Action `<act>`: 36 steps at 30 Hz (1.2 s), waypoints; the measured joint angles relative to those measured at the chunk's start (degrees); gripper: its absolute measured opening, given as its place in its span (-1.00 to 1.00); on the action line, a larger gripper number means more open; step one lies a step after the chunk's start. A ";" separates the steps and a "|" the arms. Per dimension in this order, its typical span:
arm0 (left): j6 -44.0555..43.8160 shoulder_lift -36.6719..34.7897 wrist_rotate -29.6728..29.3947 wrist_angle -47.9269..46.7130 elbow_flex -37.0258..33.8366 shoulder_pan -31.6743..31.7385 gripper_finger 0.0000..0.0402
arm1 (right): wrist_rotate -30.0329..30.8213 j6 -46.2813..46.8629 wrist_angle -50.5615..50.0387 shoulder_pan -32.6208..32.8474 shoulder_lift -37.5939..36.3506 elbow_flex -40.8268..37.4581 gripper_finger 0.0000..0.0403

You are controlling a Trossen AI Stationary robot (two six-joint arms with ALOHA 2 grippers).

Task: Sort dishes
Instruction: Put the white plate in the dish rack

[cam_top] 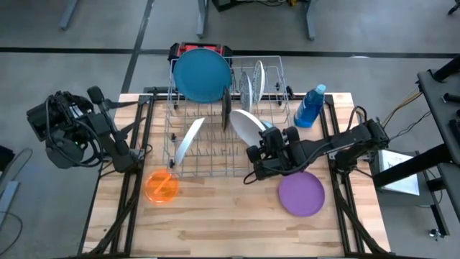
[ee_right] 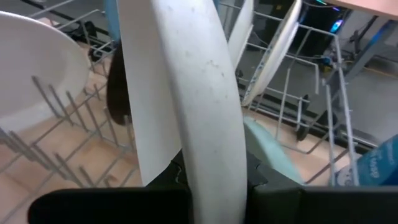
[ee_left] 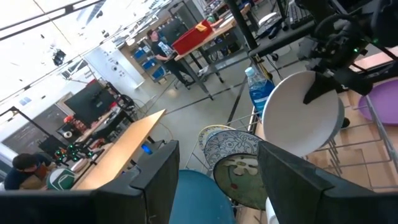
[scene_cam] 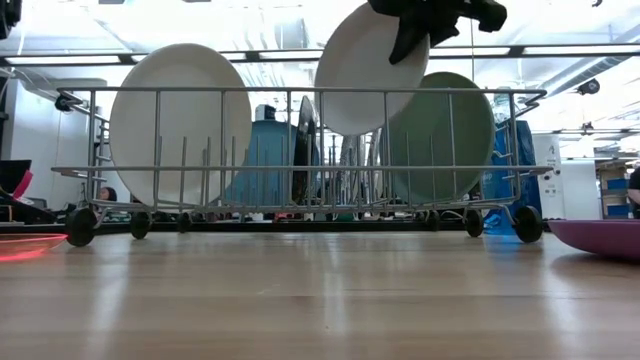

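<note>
A wire rack stands mid-table with several dishes on edge in it: a large blue plate at the far left, patterned plates, a teal-green plate and a leaning white plate. My right gripper is shut on a second white plate over the rack's right half. A purple plate and a small orange plate lie flat on the table. My left gripper waits open, raised at the table's left edge. My right gripper pinches the white plate's rim, one finger on each face. It comes from above, slanting down from the near right, onto the plate's upper edge. The plate stands on edge, tilted. Its lower edge dips below the rack's top rail.
A blue bottle stands right of the rack near the far edge. The rack's upright wires surround the held plate. Bare wood lies along the near edge between the orange and purple plates. A person shows in the room beyond.
</note>
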 joint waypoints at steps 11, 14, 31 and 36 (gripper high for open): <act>-0.20 0.00 -0.01 0.02 0.00 0.00 0.03 | -0.56 0.84 0.05 -1.06 1.88 -0.14 -0.86; -0.22 0.00 0.01 0.02 0.00 0.00 0.03 | -0.66 1.20 0.39 -1.10 2.86 -0.13 -0.86; -1.03 0.00 0.16 0.02 0.00 0.00 0.03 | -1.65 6.77 0.34 -1.41 4.11 -0.08 -0.86; -1.28 0.02 0.18 0.02 0.00 0.00 0.03 | 5.89 9.60 0.87 0.11 4.28 0.61 -0.86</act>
